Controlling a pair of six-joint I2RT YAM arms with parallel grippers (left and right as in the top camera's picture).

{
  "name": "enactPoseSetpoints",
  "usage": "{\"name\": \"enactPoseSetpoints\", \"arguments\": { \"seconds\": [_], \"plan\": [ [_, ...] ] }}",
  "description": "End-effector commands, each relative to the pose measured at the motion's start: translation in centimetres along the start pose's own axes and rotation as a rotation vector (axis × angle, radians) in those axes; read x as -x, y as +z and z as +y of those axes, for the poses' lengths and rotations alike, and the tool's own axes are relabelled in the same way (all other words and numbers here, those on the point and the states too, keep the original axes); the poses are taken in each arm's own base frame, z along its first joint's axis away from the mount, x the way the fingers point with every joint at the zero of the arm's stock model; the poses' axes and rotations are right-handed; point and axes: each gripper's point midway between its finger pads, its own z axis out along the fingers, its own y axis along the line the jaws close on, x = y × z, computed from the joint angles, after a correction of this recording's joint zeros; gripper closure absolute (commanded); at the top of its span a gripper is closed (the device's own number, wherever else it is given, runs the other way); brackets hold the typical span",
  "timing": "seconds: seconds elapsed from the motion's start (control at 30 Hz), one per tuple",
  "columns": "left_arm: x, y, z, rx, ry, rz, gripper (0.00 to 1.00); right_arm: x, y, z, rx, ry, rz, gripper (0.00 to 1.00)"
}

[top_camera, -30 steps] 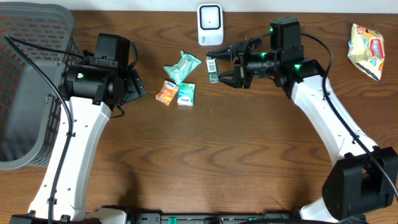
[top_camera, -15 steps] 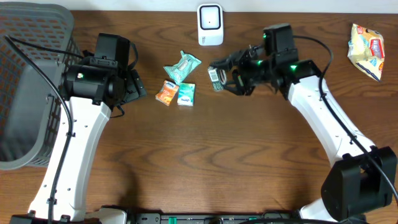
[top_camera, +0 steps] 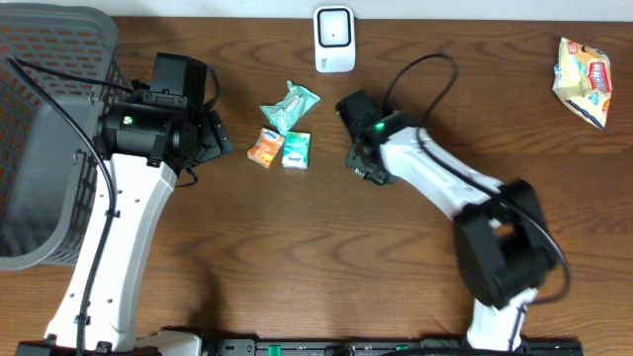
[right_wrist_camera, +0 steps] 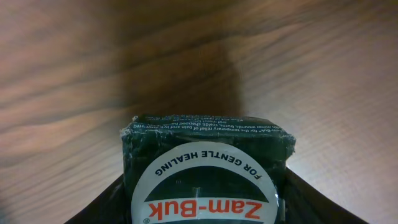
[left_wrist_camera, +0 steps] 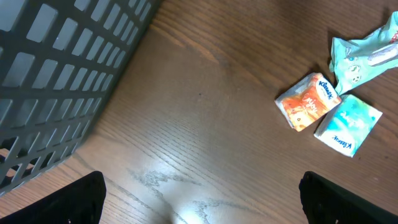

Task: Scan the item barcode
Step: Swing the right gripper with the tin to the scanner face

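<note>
The item is a dark green Zam-Buk box [right_wrist_camera: 205, 155] with a round white label. My right gripper [right_wrist_camera: 205, 202] is shut on it, a dark finger [right_wrist_camera: 99, 208] on each side, and holds it just above the wood. In the overhead view the right gripper [top_camera: 364, 163] points down at the table, below and a little right of the white scanner [top_camera: 334, 40]; the wrist hides the box and its barcode there. My left gripper [left_wrist_camera: 202, 202] is open and holds nothing. It hangs over bare wood near the basket.
A grey basket [top_camera: 40, 148] fills the left side. An orange packet [top_camera: 265, 148], a teal Kleenex pack [top_camera: 296, 149] and a mint wrapper [top_camera: 290, 106] lie left of the right gripper. A snack bag [top_camera: 584, 79] lies far right.
The right arm has swung left and turned its wrist down toward the table, taking the box from in front of the scanner to low over the wood. The left arm has not moved.
</note>
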Motion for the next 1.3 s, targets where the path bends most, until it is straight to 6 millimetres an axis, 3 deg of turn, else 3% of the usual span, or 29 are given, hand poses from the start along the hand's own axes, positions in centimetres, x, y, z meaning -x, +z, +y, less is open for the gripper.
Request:
{"name": "enactPoseSetpoints", "arguments": {
  "seconds": [0.0,0.17,0.33,0.5,0.6,0.7,0.9,1.0,1.1,1.27],
  "plan": [
    [0.0,0.2,0.3,0.018,-0.010,0.001,0.02,0.0,3.0,-1.3,-0.105,-0.158,-0.035,0.48],
    [0.0,0.2,0.3,0.018,-0.010,0.001,0.03,0.0,3.3,-1.1,-0.104,-0.273,-0.026,0.47],
    [0.0,0.2,0.3,0.018,-0.010,0.001,0.02,0.5,3.2,-0.8,-0.090,-0.280,-0.041,0.47],
    [0.0,0.2,0.3,0.018,-0.010,0.001,0.02,4.3,1.1,2.5,-0.002,-0.375,-0.144,0.46],
    [0.0,0.2,0.3,0.018,-0.010,0.001,0.02,8.2,-1.5,4.8,0.045,-0.413,-0.266,0.53],
    [0.0,0.2,0.3,0.018,-0.010,0.001,0.03,12.0,-4.0,6.9,0.097,-0.382,-0.409,0.39],
    [0.0,0.2,0.3,0.018,-0.010,0.001,0.02,17.8,-7.6,10.5,0.228,-0.391,-0.683,0.39],
    [0.0,0.2,0.3,0.018,-0.010,0.001,0.02,19.5,-9.4,11.5,0.273,-0.378,-0.776,0.37],
    [0.0,0.2,0.3,0.018,-0.010,0.001,0.02,20.0,-9.7,11.6,0.290,-0.368,-0.793,0.36],
    [0.0,0.2,0.3,0.018,-0.010,0.001,0.02,19.4,-6.9,12.2,0.378,-0.416,-0.704,0.30]
  ]
}}
